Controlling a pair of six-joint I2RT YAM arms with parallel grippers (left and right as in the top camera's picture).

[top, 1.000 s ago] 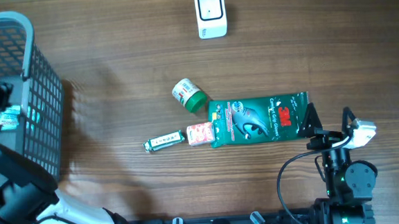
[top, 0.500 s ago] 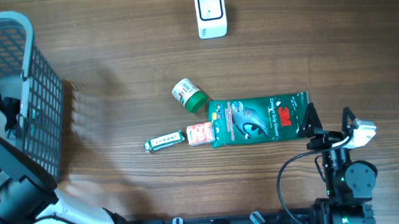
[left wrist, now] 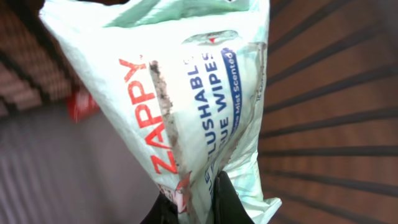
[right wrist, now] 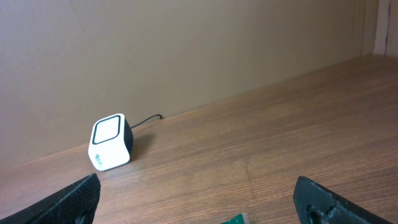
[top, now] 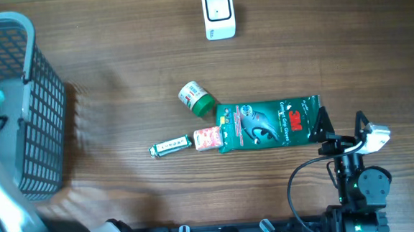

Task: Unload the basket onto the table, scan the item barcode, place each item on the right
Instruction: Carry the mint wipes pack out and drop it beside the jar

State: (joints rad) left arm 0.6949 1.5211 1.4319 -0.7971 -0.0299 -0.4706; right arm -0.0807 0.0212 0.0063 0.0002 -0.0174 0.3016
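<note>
Left gripper [left wrist: 196, 205] is seen clamped on the lower edge of a wipes pack [left wrist: 186, 106], the two fingers pressed together around the film. The pack is held up close to the wrist camera, its printed face turned toward the lens; no barcode can be made out on that face. Dark mesh and a grey wall, taken to be the basket [top: 44, 104], are seen behind it, so the pack is judged to be inside or just over the basket at the table's far left. In the overhead view the left arm is blurred there and the pack itself cannot be picked out.

The scanner [top: 219, 14] stands at the far edge of the table [top: 117, 64], well apart from the basket, with its window facing up. The grasp is judged done; the lift clear of the basket, the carry across to the scanner and the presenting of the barcode are all left. The pack may need to be turned so that the code faces the window.

Near the middle lie a glove pack [top: 269, 123], a bottle [top: 195, 99], a small box [top: 207, 138] and a tube [top: 169, 145], none at the scanner. The right gripper [right wrist: 196, 182] is held wide apart and empty, near the glove pack.
</note>
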